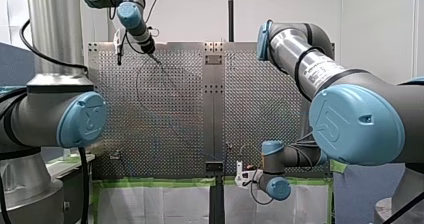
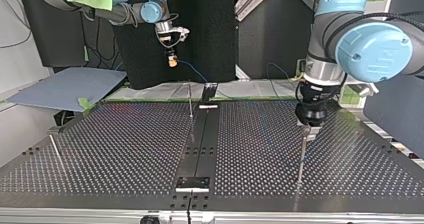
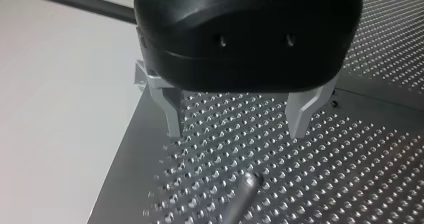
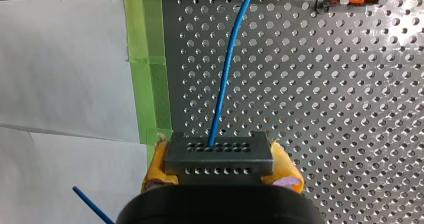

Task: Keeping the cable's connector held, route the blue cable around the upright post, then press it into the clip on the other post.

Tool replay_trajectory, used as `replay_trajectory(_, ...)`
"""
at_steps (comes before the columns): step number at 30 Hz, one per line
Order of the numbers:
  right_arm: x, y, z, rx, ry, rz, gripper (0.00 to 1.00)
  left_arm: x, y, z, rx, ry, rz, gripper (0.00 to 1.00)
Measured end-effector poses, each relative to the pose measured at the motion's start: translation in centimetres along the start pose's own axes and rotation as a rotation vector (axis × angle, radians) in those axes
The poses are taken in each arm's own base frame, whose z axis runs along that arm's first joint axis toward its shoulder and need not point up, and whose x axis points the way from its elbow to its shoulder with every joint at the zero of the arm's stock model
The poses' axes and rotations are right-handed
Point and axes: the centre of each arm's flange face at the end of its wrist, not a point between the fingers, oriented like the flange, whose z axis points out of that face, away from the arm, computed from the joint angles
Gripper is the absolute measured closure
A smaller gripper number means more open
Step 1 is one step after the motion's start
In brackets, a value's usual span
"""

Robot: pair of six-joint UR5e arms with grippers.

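A perforated metal table (image 2: 125, 149) edged with green tape (image 4: 150, 59) is shown. The connector (image 4: 219, 151), a grey block, is clamped between the yellow pads (image 4: 154, 169) of the right tool (image 4: 220, 166), which is held above the table's far edge in the top view. The blue cable (image 4: 227, 69) is led out of the connector across the table. The left tool (image 3: 236, 132) is held released, metal fingers spread, just above an upright post (image 3: 244, 191).

Shiny metal table (image 4: 350, 109), glossy left tool (image 3: 236, 134), matt grey connector (image 4: 219, 159), smooth blue cable (image 4: 227, 69)
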Motion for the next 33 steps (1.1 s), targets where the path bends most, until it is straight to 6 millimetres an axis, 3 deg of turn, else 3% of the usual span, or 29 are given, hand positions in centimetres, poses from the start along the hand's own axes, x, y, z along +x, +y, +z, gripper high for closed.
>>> replay_trajectory(5,0.0,-0.1,0.0,0.003,0.001,0.0,1.0,-0.1,-2.0,1.4,0.011,-0.021,0.056,0.0)
replay_trajectory(12,0.0,-0.4,-0.1,0.008,0.001,-0.002,1.0,2.4,-5.1,3.8,0.045,-0.019,0.147,0.0)
replay_trajectory(27,0.0,-0.6,0.0,0.012,0.008,0.001,1.0,7.2,-5.1,9.6,-0.067,-0.029,0.286,0.0)
replay_trajectory(33,0.0,-0.6,0.0,0.013,0.009,0.002,1.0,7.4,-5.4,10.4,-0.094,-0.072,0.336,0.0)
